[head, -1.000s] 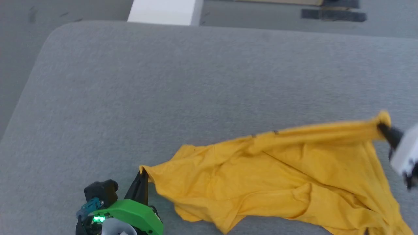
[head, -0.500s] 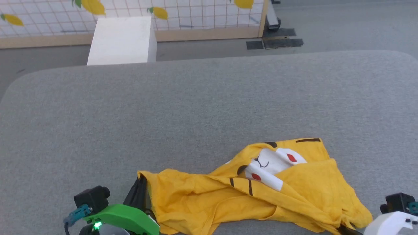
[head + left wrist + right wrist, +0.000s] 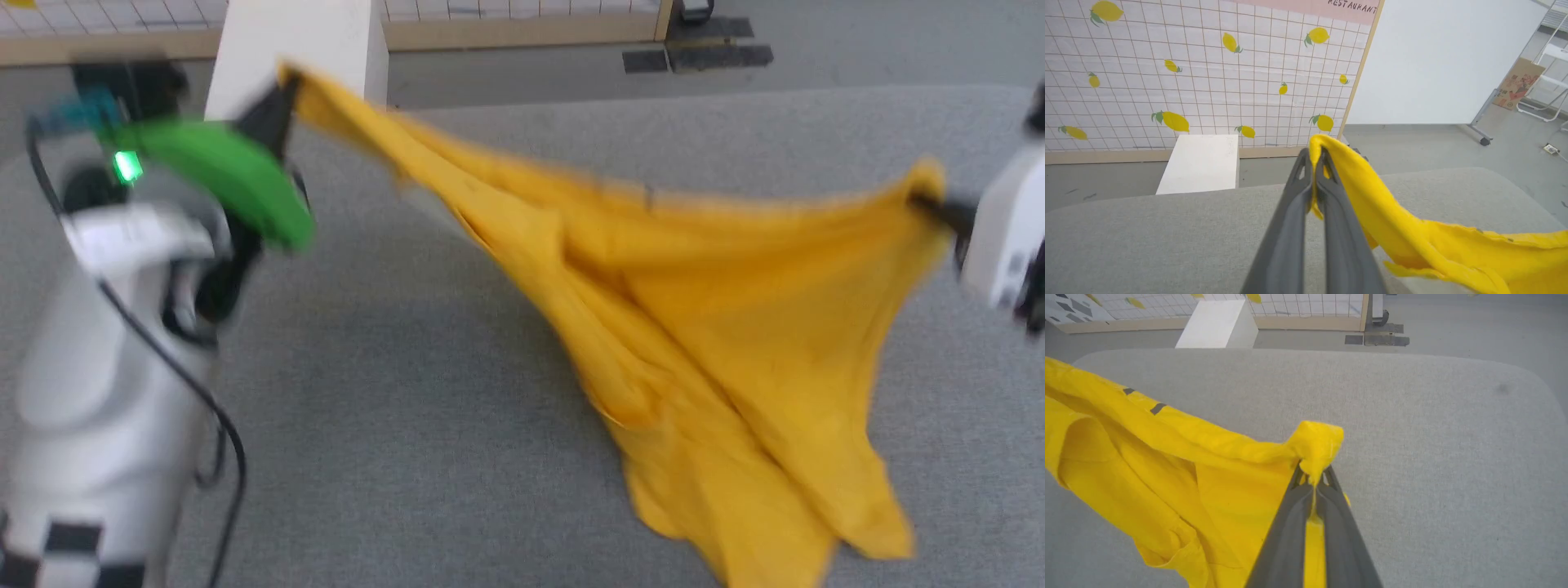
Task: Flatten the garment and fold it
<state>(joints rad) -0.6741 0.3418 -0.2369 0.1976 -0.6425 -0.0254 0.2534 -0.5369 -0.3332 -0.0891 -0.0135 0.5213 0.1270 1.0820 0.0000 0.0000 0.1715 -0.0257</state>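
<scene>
The garment [image 3: 694, 327], a bright yellow T-shirt with its plain side showing, hangs stretched in the air above the grey table [image 3: 408, 408]. My left gripper [image 3: 282, 94] is raised at the upper left and shut on one corner of the garment [image 3: 1331, 163]. At the right edge my right gripper [image 3: 931, 204] is shut on the opposite corner of the garment [image 3: 1188, 477]. Between them the top edge runs taut, and the rest droops in a point toward the table's near right. Both wrist views show cloth pinched at the fingertips [image 3: 1314, 153], [image 3: 1312, 477].
A white box [image 3: 294, 41] stands on the floor beyond the table's far edge, before a tiled lemon-print partition [image 3: 1188, 73]. Dark strips [image 3: 694, 57] lie on the floor at the back. A white board on wheels [image 3: 1445, 61] stands at the far right.
Both grippers have risen with the garment, lifting it off the table and spreading it. The left arm swung up and far; the print is now turned away.
</scene>
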